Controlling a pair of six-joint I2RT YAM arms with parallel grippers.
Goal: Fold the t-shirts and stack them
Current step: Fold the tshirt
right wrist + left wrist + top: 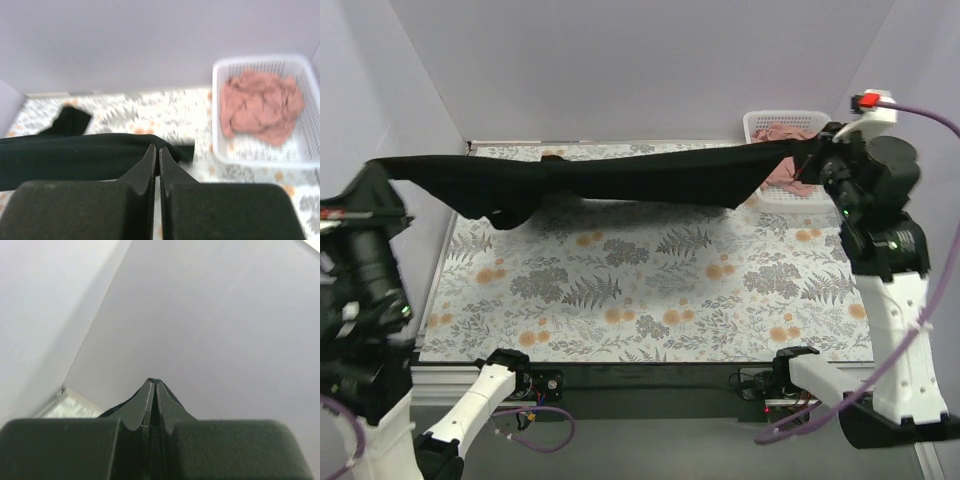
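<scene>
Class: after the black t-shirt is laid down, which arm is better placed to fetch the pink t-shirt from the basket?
Right, probably. The right gripper grips the black t-shirt beside the basket holding the pink t-shirt; the left gripper is across the table.

Large t-shirt (620, 178): I see plain black.
Small t-shirt (260, 105): I see dusty pink.
Basket (260, 65): white lattice.
Table (650, 290): pale, with grey fern leaves and orange flowers.

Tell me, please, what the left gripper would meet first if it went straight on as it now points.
Most likely the plain grey wall: beyond the left gripper, shut on the black t-shirt, its wrist view shows little else, though the wall's depth is unclear.
</scene>
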